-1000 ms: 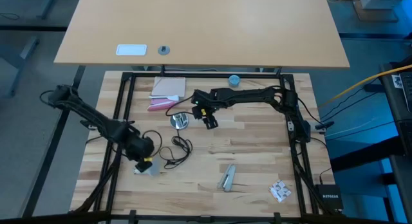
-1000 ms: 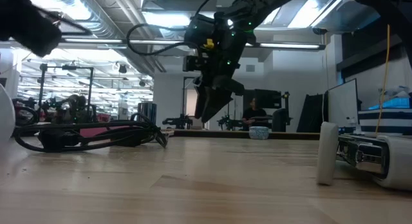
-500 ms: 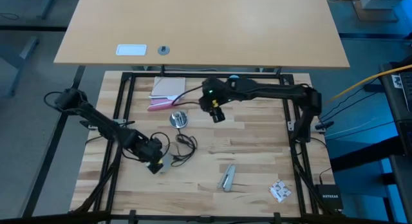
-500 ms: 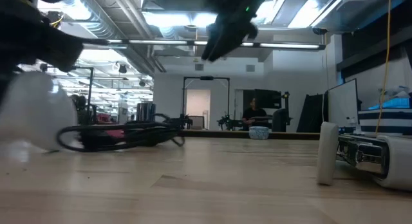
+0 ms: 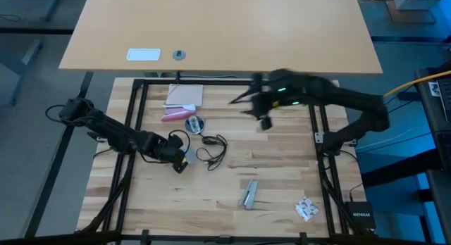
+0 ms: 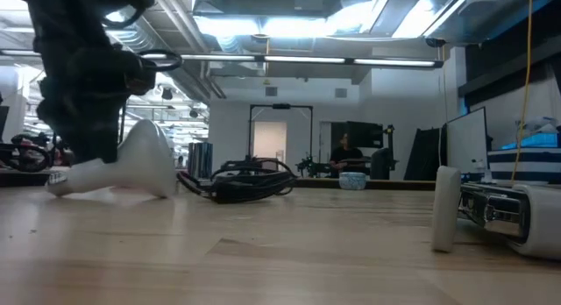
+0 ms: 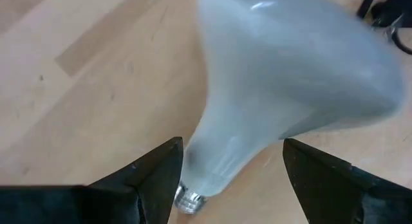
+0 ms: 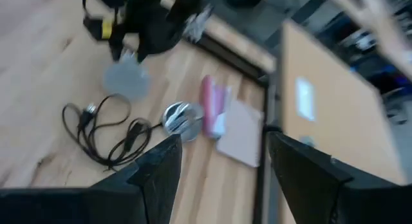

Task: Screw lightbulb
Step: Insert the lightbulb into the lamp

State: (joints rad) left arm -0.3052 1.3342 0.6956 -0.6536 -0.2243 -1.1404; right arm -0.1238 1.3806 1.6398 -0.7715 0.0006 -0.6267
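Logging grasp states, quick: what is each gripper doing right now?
Left gripper: open around the lightbulb at its narrow neck, low over the table.
Right gripper: open, holding nothing, raised near the table's far edge.

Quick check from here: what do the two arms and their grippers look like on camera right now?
Both arms are dark, jointed links. The left gripper carries a yellow tag near its tip; its fingers are flat black wedges. The right gripper is black, with green lights glowing on the wrist behind it; its fingers match.

Wood table (image 5: 282, 174): black cord (image 5: 211, 150), silver disc (image 5: 193, 124), lightbulb (image 5: 182, 163).
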